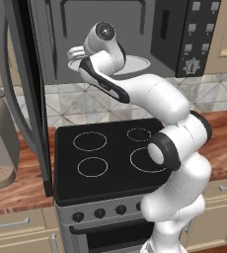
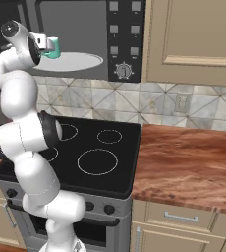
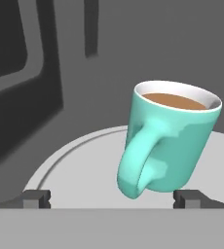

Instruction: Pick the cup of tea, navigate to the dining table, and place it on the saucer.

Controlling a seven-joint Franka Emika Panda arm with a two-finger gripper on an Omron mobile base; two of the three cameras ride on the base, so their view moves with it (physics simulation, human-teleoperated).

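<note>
The cup of tea [image 3: 170, 138] stands on the round white plate [image 3: 80, 165] inside the open microwave [image 2: 75, 34], and the gripper [image 3: 113, 198] is reaching in toward it with its jaws spread wide and nothing between them.

In the hand view the cup fills the centre right of the frame, brown tea showing at its rim, and its handle [image 3: 136, 168] juts toward the camera and down to the lower left. The two finger tips [image 3: 36, 198] rise at the bottom edge, one at lower left and one at lower right. The cup body sits nearer the right tip than the left, so it lies ahead of the gripper and off centre to the right of the gap. The cup looks tilted here, but that is probably the roll of the hand; its axis seems upright on the plate.

In the right base view the cup shows as a teal patch at upper left, just past the hand, well back from the near edge of the plate.

The coming close likely turns on a small shift toward the cup's side and a little further reach, so that the fingers straddle the body or the handle rather than knocking it.
</note>
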